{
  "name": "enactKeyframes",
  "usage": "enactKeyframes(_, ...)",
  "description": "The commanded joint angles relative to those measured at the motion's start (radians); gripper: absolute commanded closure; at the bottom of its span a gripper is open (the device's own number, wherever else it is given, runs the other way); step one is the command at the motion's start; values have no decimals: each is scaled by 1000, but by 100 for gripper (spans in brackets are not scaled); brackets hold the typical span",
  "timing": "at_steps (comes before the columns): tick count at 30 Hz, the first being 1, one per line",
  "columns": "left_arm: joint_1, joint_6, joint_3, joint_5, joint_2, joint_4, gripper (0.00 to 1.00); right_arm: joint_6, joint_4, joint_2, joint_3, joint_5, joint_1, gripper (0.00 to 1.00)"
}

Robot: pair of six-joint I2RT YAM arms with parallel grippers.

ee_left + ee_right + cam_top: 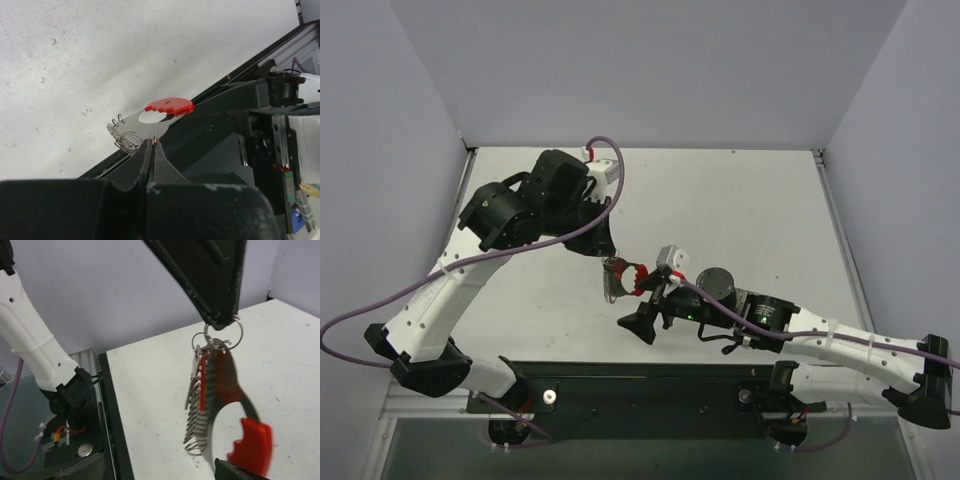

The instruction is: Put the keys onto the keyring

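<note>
the left arm's fingers (pixel 139 162) are pressed together, pinching the small wire rings (pixel 236 334) at the top of the keyring (pixel 239 395). the keyring hangs from them above the bench (pixel 740 210), near its middle and clear of its surface. its ridged silver band (pixel 196 412) forms one side of the loop and its thick red arc (pixel 255 440) curves round the other side. a thin silver and red sliver, seemingly the key (pixel 200 374), hangs edge-on just under the small rings, against the top of the ridged band. the right arm's fingers (pixel 642 326) are spread wide. one of them sits just beside the lower end of the red arc, and i cannot tell if it touches it. the other is well apart from the loop.
</note>
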Motion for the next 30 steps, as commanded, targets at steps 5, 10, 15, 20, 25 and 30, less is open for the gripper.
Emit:
enactKeyframes(5, 45, -44, -126, 177, -83, 193, 100, -8, 243, -76, -42, 15, -39, 22)
enactKeyframes(10, 62, -46, -166, 205, -94, 226, 100, 1, 244, -53, -24, -89, -54, 38)
enactKeyframes(15, 71, -44, -172, 211, -100, 249, 100, 4, 246, -39, -18, -104, -59, 37)
enactKeyframes(20, 91, -40, -184, 221, -98, 259, 100, 2, 243, -53, -14, -118, -59, 37)
enactKeyframes(25, 99, -44, -197, 240, -100, 286, 100, -7, 243, -71, -24, -93, -63, 35)
enactKeyframes(30, 107, -44, -207, 241, -103, 300, 100, -11, 241, -90, -31, -69, -68, 30)
